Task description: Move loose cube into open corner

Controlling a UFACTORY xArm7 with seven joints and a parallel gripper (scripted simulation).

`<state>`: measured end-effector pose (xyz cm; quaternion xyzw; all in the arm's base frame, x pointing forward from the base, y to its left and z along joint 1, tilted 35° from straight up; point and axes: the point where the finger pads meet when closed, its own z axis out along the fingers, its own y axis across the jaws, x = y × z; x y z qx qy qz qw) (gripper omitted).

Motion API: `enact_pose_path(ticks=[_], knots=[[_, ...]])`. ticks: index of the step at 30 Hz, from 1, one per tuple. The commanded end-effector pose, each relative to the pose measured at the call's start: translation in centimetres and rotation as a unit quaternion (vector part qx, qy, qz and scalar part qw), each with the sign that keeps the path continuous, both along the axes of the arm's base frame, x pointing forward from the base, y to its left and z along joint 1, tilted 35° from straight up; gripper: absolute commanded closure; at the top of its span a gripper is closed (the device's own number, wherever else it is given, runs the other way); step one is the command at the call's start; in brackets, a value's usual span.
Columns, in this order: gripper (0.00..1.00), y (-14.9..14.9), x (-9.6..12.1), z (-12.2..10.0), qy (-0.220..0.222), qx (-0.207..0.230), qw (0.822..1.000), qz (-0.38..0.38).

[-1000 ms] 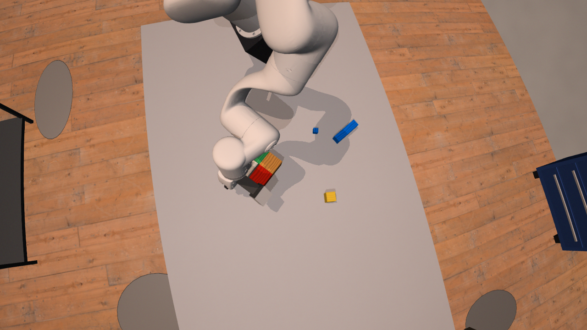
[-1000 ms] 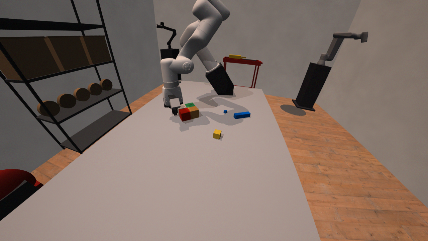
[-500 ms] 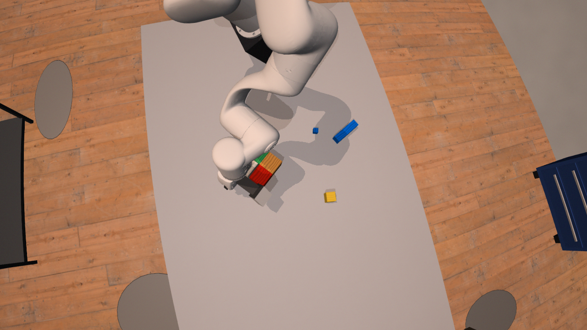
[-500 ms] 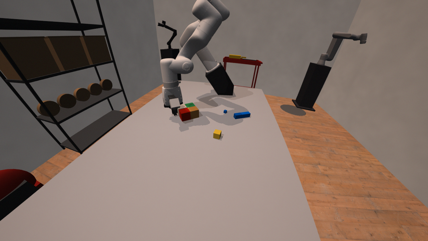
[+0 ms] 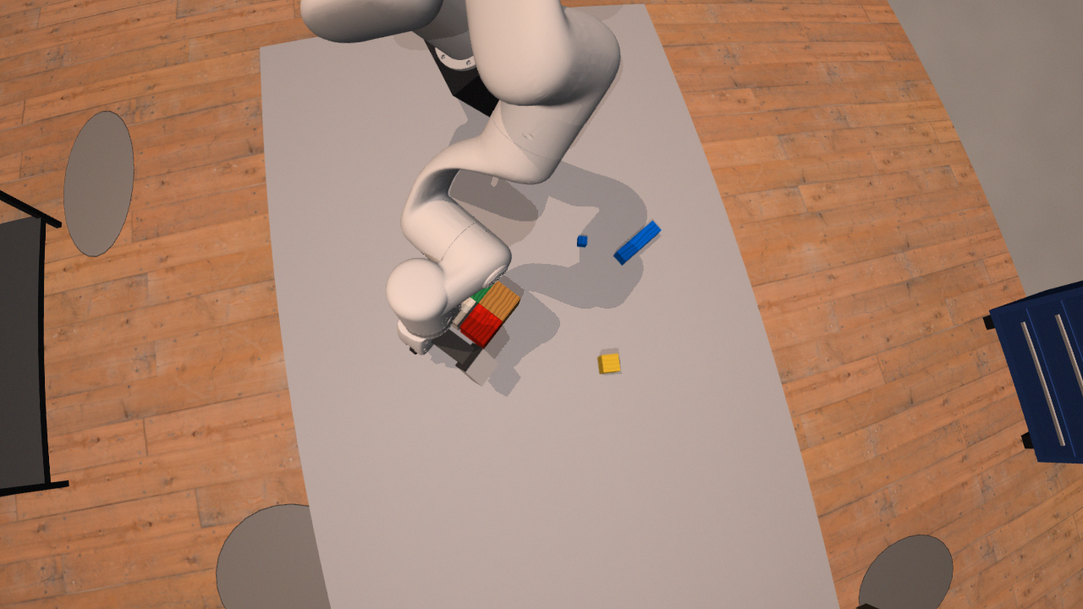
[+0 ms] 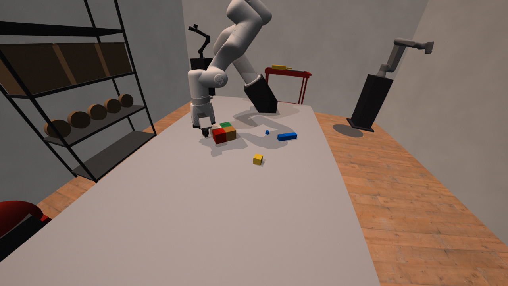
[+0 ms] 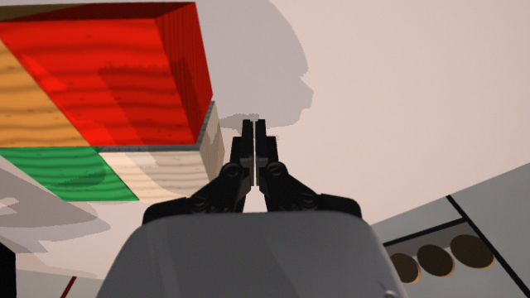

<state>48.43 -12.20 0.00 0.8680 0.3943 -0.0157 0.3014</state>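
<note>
Four cubes sit together on the grey table: red (image 5: 481,324), orange (image 5: 502,300), green (image 5: 480,294) and a pale wood cube (image 5: 467,305), which is mostly hidden under my wrist in this top view. In the wrist view the pale cube (image 7: 166,174) lies in the corner between the red cube (image 7: 112,79) and the green cube (image 7: 62,171). A thin dark line shows along its red side, and its outer face stands slightly past the red cube's side. My gripper (image 7: 254,134) (image 6: 205,133) is shut and empty, low beside the pale cube's outer face. I cannot tell if it touches.
A yellow cube (image 5: 609,362), a small blue cube (image 5: 581,240) and a blue bar (image 5: 636,242) lie apart to the right of the group. A black shelf rack (image 6: 71,88) stands beyond the table's left edge.
</note>
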Motion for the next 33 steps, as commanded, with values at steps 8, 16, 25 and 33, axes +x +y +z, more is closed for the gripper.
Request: enact_pose_path(ticks=[8,16,25,33], knots=[[1.0,0.3,0.0,0.4,-0.001,0.0,1.0,0.001],[1.0,0.7,-0.1,1.1,-0.001,0.0,1.0,0.001],[1.0,1.9,-0.6,2.9,-0.001,0.0,1.0,0.001],[1.0,2.9,-1.0,4.4,-0.001,0.0,1.0,0.001]])
